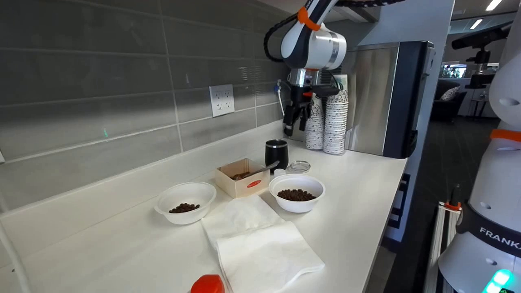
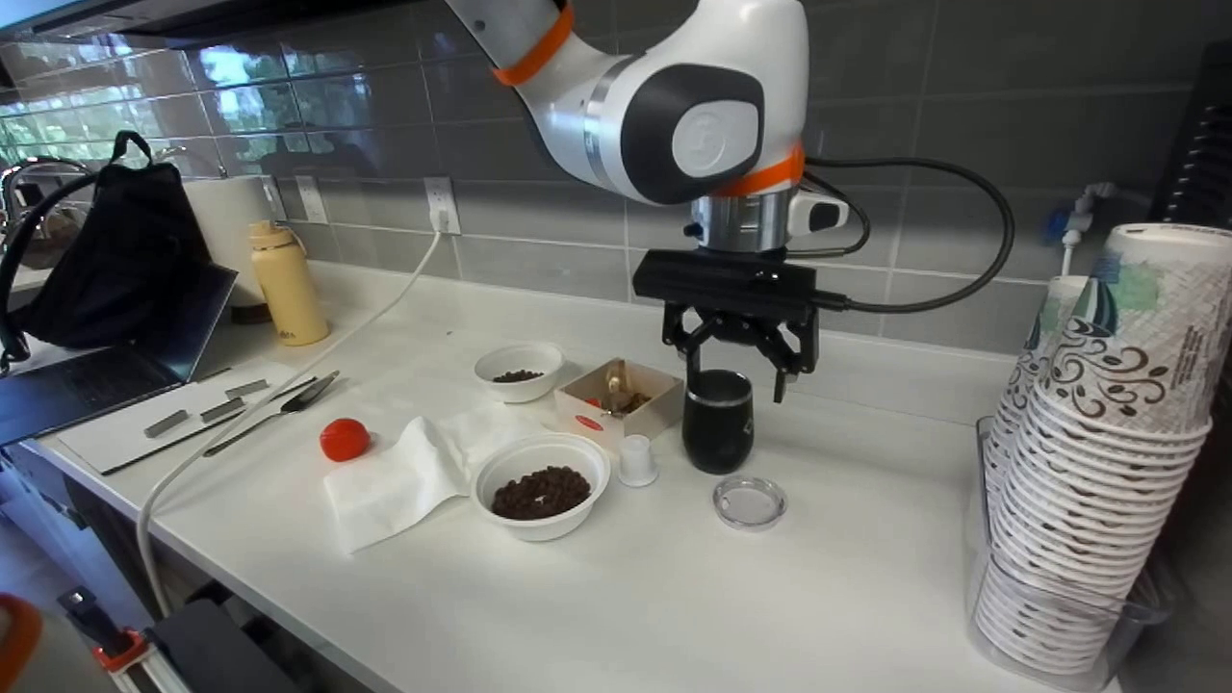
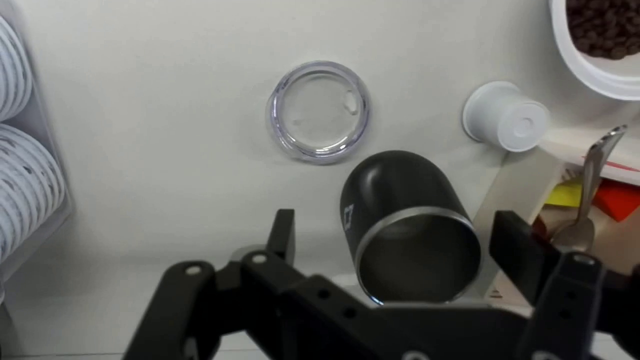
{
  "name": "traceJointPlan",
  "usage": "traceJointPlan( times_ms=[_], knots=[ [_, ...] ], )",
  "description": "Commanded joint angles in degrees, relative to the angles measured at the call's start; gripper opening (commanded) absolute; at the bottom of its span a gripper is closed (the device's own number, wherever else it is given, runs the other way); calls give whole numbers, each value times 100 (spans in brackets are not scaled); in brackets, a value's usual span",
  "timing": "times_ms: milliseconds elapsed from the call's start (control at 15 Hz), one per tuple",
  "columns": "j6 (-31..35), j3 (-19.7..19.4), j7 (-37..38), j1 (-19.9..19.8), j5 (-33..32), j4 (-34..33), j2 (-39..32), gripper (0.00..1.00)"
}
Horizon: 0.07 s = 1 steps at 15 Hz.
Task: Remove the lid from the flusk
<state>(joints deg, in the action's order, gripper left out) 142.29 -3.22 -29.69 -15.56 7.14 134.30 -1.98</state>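
Observation:
The black flask stands upright on the counter with its steel-rimmed mouth uncovered; it also shows in an exterior view and in the wrist view. The clear round lid lies flat on the counter beside the flask, apart from it; it also shows in the wrist view and in an exterior view. My gripper is open and empty, pointing down above the flask near its wall side. In the wrist view the flask's mouth appears between the spread fingers, touching neither.
A small wooden box with a spoon and a white capsule stand close beside the flask. Bowls of dark beans and napkins lie farther along. Tall cup stacks stand on the other side. A tiled wall runs behind.

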Motion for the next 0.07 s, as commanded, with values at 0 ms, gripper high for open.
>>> traceJointPlan(
  times_ms=[0],
  knots=[
    [-353, -217, 224, 283, -93, -108, 206, 100]
  ],
)
